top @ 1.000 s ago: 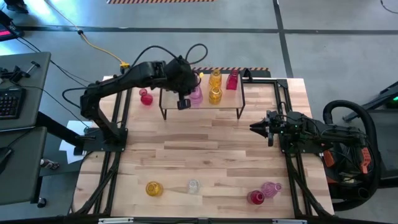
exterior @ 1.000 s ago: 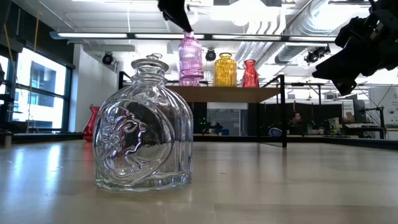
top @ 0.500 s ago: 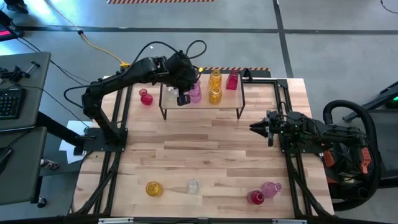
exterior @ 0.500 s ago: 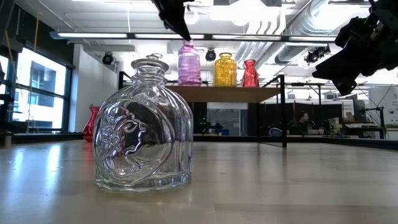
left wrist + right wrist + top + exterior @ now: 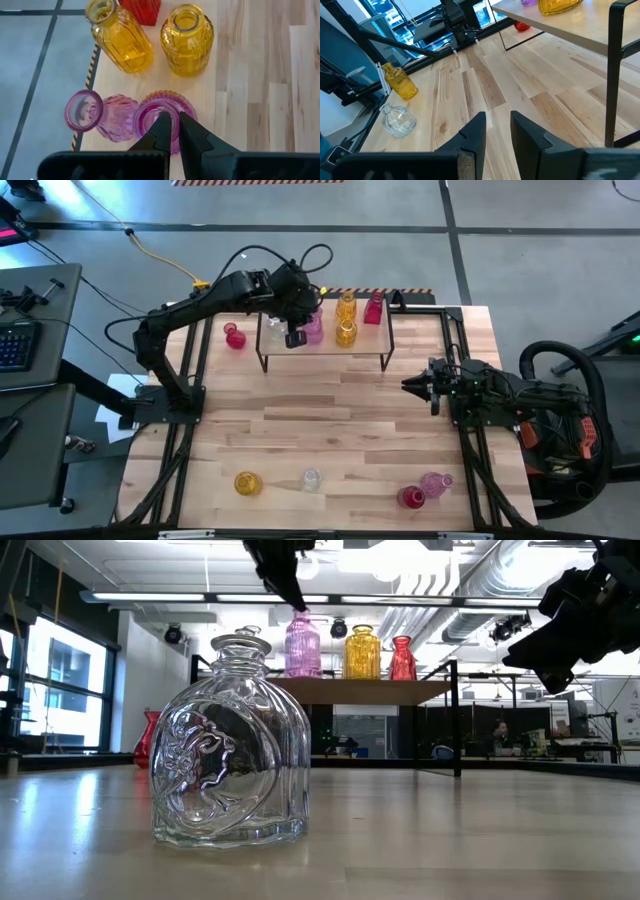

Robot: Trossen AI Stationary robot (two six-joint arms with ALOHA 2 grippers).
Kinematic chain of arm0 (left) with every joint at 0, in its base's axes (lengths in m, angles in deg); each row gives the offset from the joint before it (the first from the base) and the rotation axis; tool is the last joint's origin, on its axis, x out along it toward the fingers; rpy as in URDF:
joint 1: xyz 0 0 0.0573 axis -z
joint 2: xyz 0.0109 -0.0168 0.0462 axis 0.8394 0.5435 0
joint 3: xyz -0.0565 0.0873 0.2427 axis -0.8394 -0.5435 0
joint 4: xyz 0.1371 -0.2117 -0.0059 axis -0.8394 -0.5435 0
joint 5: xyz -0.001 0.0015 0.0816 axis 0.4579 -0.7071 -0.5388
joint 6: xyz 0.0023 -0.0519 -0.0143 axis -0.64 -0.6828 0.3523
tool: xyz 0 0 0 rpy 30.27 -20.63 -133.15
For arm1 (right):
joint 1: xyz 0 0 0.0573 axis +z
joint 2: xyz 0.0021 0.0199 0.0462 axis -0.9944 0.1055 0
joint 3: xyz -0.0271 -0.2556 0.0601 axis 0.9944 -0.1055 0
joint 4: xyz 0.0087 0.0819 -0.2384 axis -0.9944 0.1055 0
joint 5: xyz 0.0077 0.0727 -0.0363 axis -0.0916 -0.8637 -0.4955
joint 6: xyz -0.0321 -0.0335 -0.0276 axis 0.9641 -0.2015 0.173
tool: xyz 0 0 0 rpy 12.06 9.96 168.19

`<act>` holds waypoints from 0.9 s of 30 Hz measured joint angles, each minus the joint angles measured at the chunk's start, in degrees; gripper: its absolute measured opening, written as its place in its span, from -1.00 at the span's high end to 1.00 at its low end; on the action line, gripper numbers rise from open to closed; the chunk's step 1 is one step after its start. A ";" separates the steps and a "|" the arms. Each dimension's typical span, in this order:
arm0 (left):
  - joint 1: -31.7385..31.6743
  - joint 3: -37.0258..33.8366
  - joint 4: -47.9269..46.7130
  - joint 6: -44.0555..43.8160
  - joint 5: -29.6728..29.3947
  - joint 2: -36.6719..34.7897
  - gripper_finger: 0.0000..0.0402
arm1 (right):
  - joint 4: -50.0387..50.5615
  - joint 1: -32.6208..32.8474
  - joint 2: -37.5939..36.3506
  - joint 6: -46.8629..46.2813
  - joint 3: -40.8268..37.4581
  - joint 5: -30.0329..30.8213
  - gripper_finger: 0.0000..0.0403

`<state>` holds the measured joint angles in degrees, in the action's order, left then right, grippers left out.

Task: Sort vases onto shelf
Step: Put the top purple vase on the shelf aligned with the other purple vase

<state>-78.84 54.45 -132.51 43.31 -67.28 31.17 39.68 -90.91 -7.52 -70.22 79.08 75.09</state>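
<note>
The shelf (image 5: pixel 325 350) stands at the table's far side. On it are two amber vases (image 5: pixel 187 40), a red one (image 5: pixel 402 658) and two pink-purple ones. My left gripper (image 5: pixel 175 131) is above the shelf's left part, shut on the nearer pink-purple vase (image 5: pixel 150 107). This vase stands beside the other pink one (image 5: pixel 95 112). More vases stand on the tabletop: red (image 5: pixel 234 336), amber (image 5: pixel 247 482), clear (image 5: pixel 310 478), red (image 5: pixel 411 498) and pink (image 5: pixel 434 483). My right gripper (image 5: pixel 408 385) waits open over the table's right side. My left gripper holds the pink-purple vase by the rim of its mouth (image 5: pixel 152 102), coming from above and pointing down. One finger (image 5: pixel 161 131) is inside the mouth and the other outside. The vase is upright, with its base on the shelf board (image 5: pixel 303 675).
The shelf's right part (image 5: pixel 370 345) holds a red vase. The table's middle (image 5: pixel 320 420) is bare wood between the shelf and the near row of vases. Black frame rails run along both table sides. Beyond the table are a desk with a keyboard and cables on the floor.
My left gripper has moved toward the table's far edge and down, still shut on the pink-purple vase. The vase has come down from just above the shelf and now stands on the board beside the other pink one.
</note>
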 joint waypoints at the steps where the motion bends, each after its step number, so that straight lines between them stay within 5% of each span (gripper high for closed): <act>1: 0.00 0.00 -0.17 -0.01 -0.01 0.00 0.98 | -0.01 0.00 0.00 0.00 0.00 -0.02 0.66; 27: -0.09 0.17 0.74 -1.13 0.44 1.42 0.88 | 0.01 -0.01 0.00 -0.01 0.00 -0.02 0.66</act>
<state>-78.92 54.63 -131.77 42.18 -66.84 32.59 39.69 -90.91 -7.52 -70.23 79.08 75.07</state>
